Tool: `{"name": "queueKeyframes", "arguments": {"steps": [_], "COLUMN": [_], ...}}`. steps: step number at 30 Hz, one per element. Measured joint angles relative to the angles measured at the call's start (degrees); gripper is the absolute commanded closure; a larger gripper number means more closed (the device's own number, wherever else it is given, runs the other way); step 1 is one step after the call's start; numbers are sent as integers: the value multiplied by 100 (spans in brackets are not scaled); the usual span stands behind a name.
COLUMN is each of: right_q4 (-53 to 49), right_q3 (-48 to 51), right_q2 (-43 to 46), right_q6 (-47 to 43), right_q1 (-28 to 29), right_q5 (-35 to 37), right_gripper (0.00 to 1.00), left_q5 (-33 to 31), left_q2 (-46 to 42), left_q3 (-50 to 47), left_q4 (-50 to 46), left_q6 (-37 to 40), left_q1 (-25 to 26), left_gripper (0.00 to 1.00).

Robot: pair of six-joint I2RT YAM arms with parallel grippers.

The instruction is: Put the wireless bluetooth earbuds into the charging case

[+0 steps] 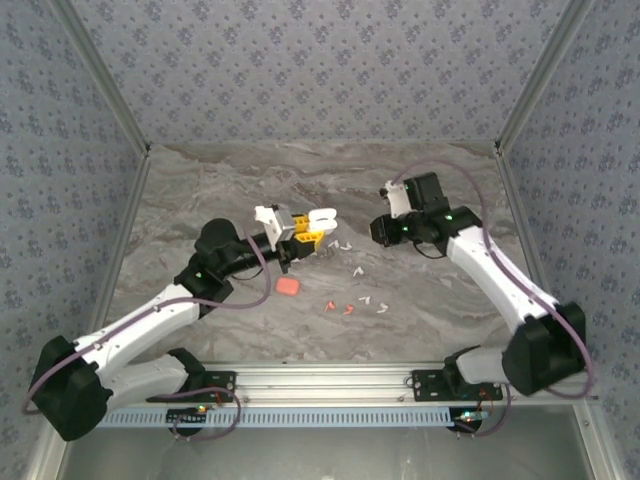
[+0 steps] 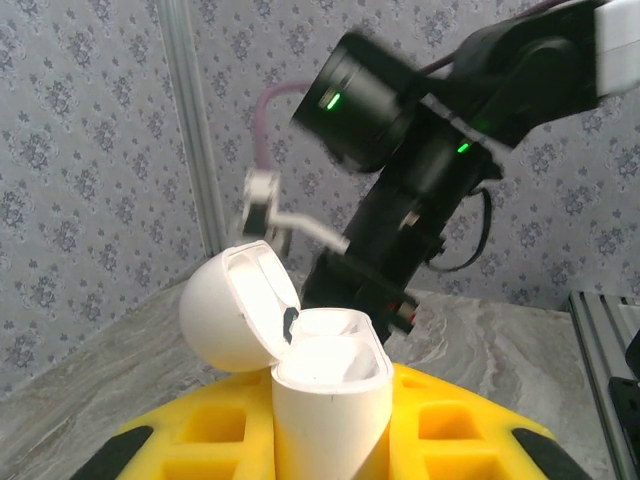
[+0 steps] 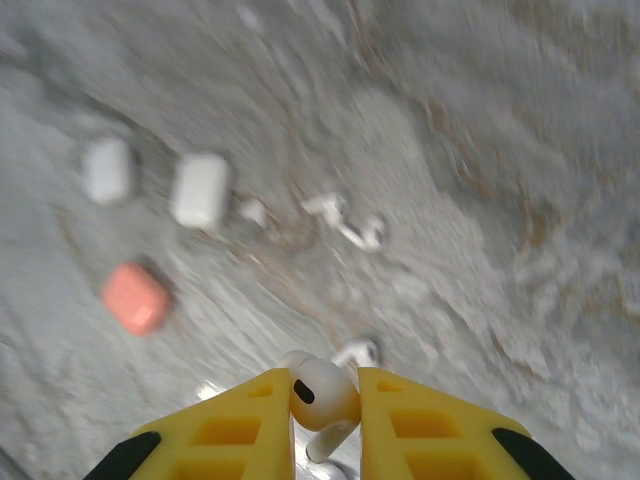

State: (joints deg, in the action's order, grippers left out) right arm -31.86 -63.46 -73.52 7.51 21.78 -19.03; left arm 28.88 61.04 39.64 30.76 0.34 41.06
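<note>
White earbud clamped in right pincer above the table, white charging case with lid flipped open clamped in left pincer, loose earbuds and orange case lying on table between the arms

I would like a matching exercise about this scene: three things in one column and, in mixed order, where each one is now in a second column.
Things:
1. white charging case
2. white earbud
3. orange case

Places:
a. lying on the table, in no claw
b. pinched in the right claw
c. lid open, held in the left claw

Pairs: 1-c; 2-b; 3-a
</note>
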Motion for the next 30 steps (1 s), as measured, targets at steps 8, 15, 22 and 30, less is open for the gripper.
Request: {"name": "queueKeyframes", "arguments": {"steps": [8,15,22,30], "right_q4": [1099,1904,2323,2522], "right_q3": [173,195,289,326], "right_q2": [1401,1727,1722,1685], "right_q6": [57,-33,-190,-334], "right_q1": [286,750,1005,1117], "right_q5": [-793,-892,-887,-887], "right_gripper": [79,80,80,80], "left_q5": [0,2,17,20], "left_q2": [323,494,553,555], "left_q3": [-4,-4,-4,-4], "left_q4": [516,835,914,988], "left_q6": [-339,-516,-586,-671], "left_q1": [2,109,160,181], "left_gripper": [100,100,100,100]}}
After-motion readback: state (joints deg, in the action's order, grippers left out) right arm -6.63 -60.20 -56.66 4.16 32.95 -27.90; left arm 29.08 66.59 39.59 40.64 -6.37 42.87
